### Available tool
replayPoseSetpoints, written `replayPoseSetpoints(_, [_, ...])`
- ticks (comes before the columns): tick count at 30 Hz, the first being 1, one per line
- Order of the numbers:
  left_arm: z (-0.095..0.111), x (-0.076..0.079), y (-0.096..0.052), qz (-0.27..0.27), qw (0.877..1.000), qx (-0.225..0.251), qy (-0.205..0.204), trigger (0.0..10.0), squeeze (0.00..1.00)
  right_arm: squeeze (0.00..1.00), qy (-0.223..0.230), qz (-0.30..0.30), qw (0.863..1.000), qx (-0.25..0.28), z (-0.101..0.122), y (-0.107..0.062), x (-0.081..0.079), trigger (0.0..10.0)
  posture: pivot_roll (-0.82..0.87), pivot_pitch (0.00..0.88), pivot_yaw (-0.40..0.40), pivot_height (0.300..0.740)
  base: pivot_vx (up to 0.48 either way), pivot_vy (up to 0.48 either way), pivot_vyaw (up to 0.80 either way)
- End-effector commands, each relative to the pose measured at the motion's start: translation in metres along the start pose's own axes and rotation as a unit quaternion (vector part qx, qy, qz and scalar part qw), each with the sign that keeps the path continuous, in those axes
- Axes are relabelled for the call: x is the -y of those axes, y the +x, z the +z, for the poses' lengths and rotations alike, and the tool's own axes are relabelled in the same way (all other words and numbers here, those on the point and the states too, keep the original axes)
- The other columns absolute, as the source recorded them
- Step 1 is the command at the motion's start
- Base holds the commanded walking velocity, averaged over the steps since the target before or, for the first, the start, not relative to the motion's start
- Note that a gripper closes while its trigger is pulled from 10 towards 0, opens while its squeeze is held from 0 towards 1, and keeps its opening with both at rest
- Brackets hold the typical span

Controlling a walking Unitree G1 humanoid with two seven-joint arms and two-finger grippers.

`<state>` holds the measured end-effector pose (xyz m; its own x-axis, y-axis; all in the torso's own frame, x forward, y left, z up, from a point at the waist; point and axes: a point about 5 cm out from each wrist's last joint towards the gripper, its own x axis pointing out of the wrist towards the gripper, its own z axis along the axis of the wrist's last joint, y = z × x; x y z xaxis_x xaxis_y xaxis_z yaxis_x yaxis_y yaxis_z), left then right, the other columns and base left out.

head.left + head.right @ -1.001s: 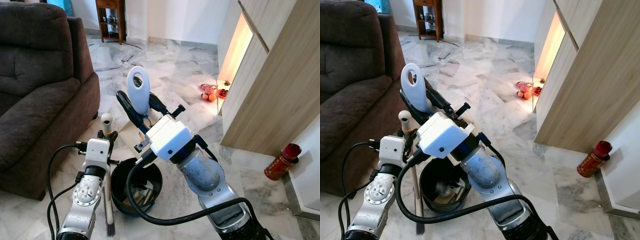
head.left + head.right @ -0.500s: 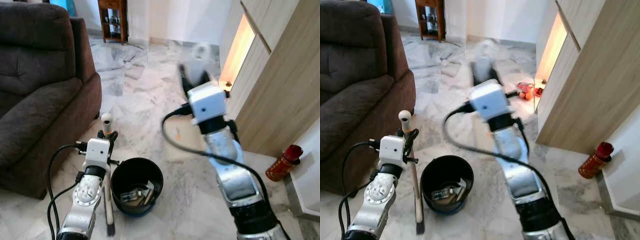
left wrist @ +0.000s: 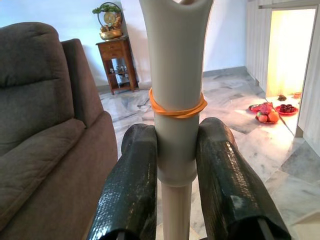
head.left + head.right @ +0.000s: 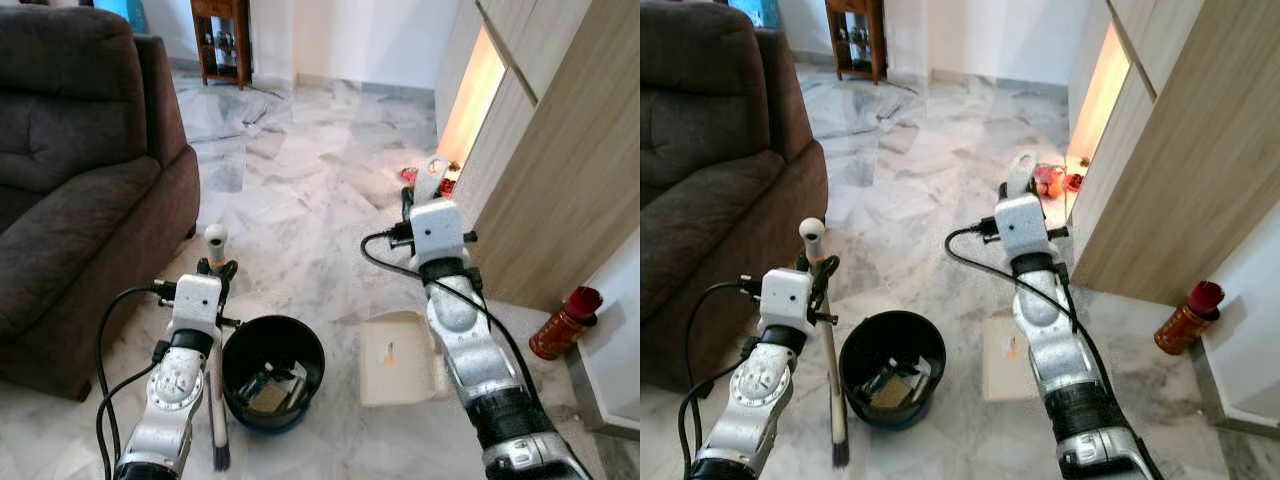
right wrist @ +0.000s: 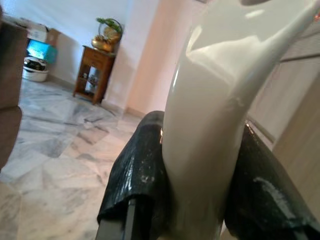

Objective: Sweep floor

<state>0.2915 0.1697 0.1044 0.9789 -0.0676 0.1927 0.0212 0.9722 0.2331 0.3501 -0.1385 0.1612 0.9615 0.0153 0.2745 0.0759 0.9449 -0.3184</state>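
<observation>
Sofa (image 4: 70, 170): dark brown, to the left of the black bin and well apart from it.
Left gripper (image 4: 216, 270): just left of the bin, its two black fingers (image 3: 131, 190) clamped on the grey handle of the broom.
Broom (image 4: 217, 400): upright, beside the bin's left rim, round knob on top, dark bristle end on the marble floor (image 4: 300, 180); an orange rubber band (image 3: 175, 109) circles the handle just above the fingers.
Bin (image 4: 272, 372): black, round, standing on the floor between the two arms, scraps of paper and debris lying inside.
Dustpan (image 4: 399, 357): pale flat pan on the floor, just right of the bin, apart from it.
Right gripper (image 4: 424, 197): raised to the right of the bin and farther from the camera, its black fingers (image 5: 137, 170) closed on the dustpan's white upright handle.
Cabinet (image 4: 560, 150): light wood, well right of the bin.
Red canister (image 4: 565, 323): on the floor at the cabinet's foot, far right of the bin.
</observation>
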Motion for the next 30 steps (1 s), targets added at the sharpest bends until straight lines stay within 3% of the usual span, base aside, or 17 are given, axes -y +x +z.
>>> replayPoseSetpoints(1, [0.008, 0.002, 0.004, -0.006, 1.0, 0.025, -0.001, 10.0, 0.0, 0.0, -0.007, -0.008, 1.0, 0.009, -0.002, 0.003, 0.005, 10.0, 0.06, 0.0, -0.063, 0.74, 0.0, 0.0, 0.0])
replayPoseSetpoints(7, [0.005, 0.0, -0.004, -0.006, 1.0, 0.018, -0.006, 10.0, 0.0, 0.0, 0.034, -0.016, 0.999, -0.033, -0.021, -0.001, 0.003, 10.0, 0.07, 0.0, -0.064, 0.74, 0.0, 0.0, 0.0])
replayPoseSetpoints(15, [0.004, -0.001, -0.008, -0.006, 1.0, 0.014, -0.006, 10.0, 0.0, 0.0, 0.043, -0.013, 0.997, -0.057, -0.036, -0.003, 0.001, 10.0, 0.07, 0.0, -0.066, 0.74, 0.0, 0.0, 0.0])
replayPoseSetpoints(19, [0.005, 0.0, -0.008, -0.005, 1.0, 0.015, -0.007, 10.0, 0.0, 0.0, 0.098, -0.01, 0.991, -0.086, -0.047, -0.008, -0.002, 10.0, 0.07, 0.0, -0.074, 0.74, 0.0, 0.0, 0.0])
replayPoseSetpoints(23, [0.005, 0.0, -0.007, 0.002, 1.0, 0.017, -0.01, 10.0, 0.0, 0.0, 0.126, -0.011, 0.987, -0.103, -0.054, -0.011, -0.003, 10.0, 0.07, 0.0, -0.079, 0.74, 0.0, 0.0, 0.0])
replayPoseSetpoints(30, [0.006, 0.002, -0.005, 0.0, 1.0, 0.018, -0.013, 10.0, 0.0, 0.0, 0.146, 0.003, 0.985, -0.094, -0.053, -0.012, -0.008, 10.0, 0.06, 0.0, -0.076, 0.74, 0.0, 0.0, 0.0])
